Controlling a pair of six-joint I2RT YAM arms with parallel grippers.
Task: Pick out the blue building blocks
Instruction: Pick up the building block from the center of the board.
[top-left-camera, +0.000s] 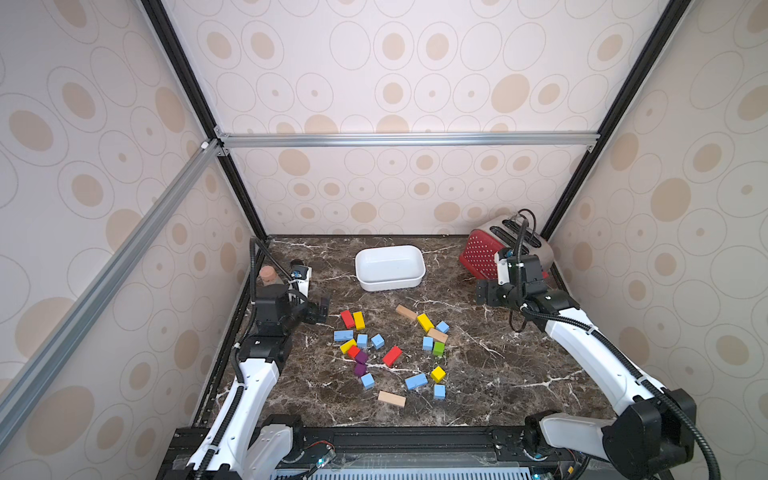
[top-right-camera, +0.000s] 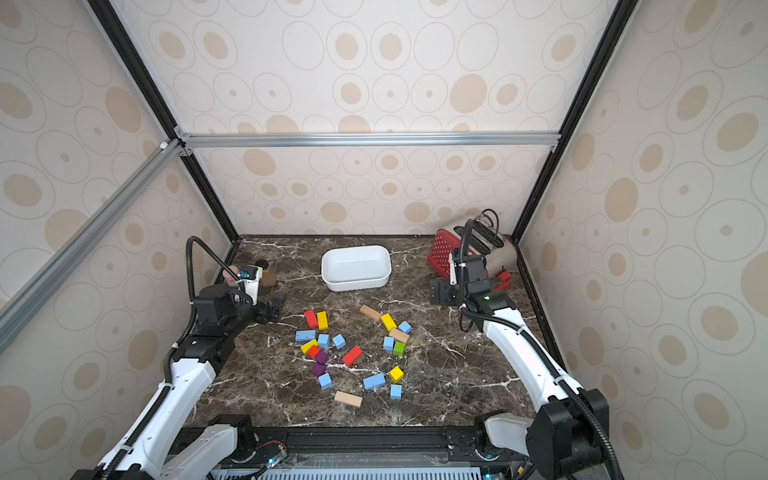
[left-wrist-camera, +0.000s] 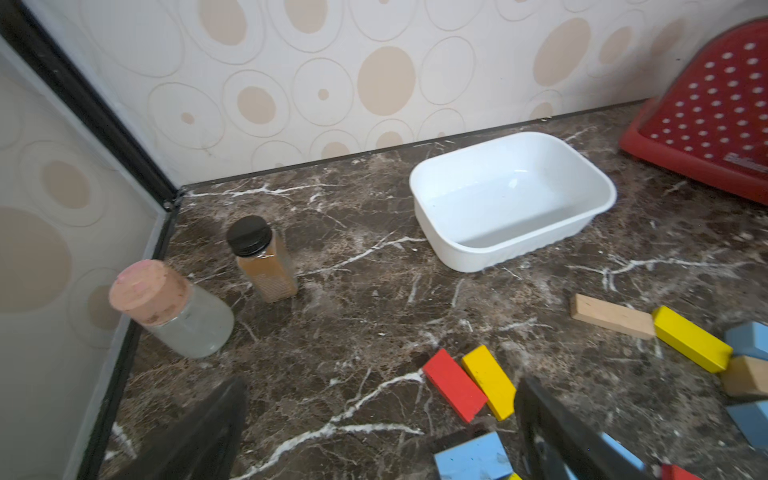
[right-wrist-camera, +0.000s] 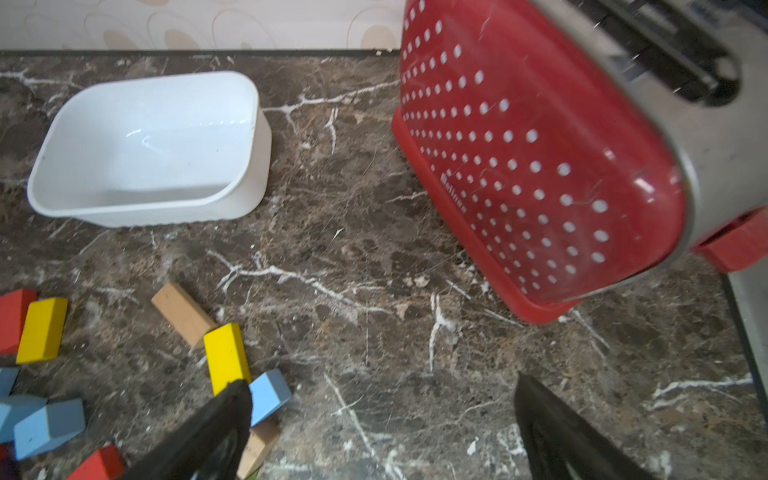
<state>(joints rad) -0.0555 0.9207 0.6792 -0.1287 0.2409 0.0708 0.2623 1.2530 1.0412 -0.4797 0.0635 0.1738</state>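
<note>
Plainly, the left gripper (top-left-camera: 321, 309) and right gripper (top-left-camera: 484, 293) gape wide, both empty. A crosswise blue bar (top-left-camera: 343, 335) lies just lower-right of the left one.

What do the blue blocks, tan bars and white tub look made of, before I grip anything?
Blue blocks: probably painted wood; flat matte colour, sharp edges, small scuffs in the left wrist view.
Tan bars: bare wood by the look; unpainted, pale surface.
White tub: likely thin plastic, glossy; highlights inside, ribbed lower wall.
</note>
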